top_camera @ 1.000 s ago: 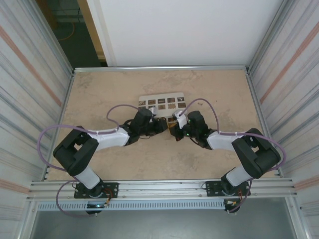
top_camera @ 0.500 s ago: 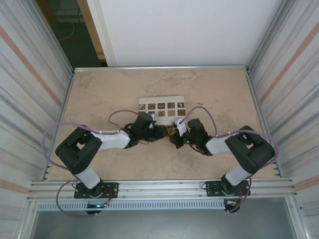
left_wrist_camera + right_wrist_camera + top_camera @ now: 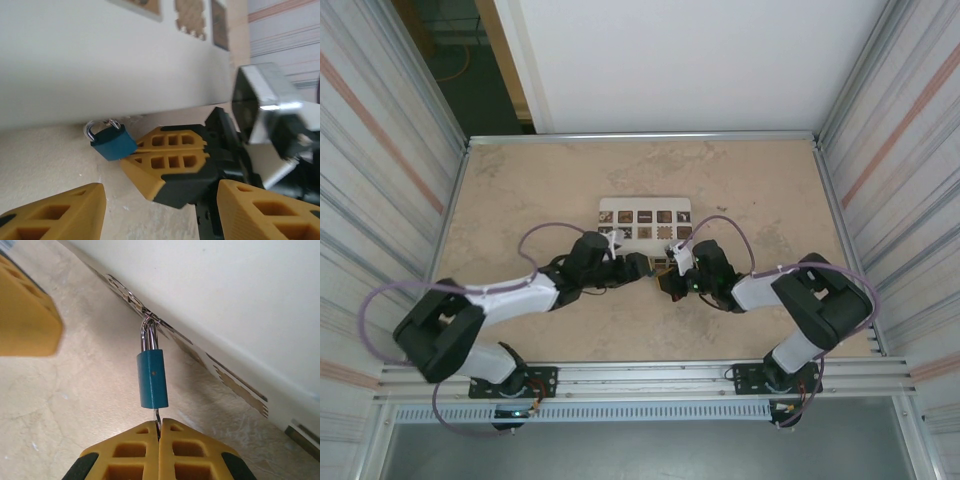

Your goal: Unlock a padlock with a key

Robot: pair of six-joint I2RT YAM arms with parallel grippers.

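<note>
The left gripper (image 3: 160, 202) stood open, its two yellow fingers (image 3: 55, 212) well apart and gripping nothing. The right gripper (image 3: 159, 432) was pressed closed, pads together, pinching the key (image 3: 157, 416), a thin metal sliver that ran from between the pads into the bottom of the padlock (image 3: 152, 379). The blue padlock sat at the foot of the white box (image 3: 240, 300), its shackle reaching the box's lower edge, low over the table (image 3: 75, 390); whether the body rested on the table could not be told.

The right wrist view showed the key itself and one blurred left finger off to the side. The left wrist view showed the padlock tilted, touching the tips of the closed right fingers, with the key hidden behind them. From above, both arms lay stretched low and inward over the table, wrists meeting just in front of the box, the lock too small to make out
</note>
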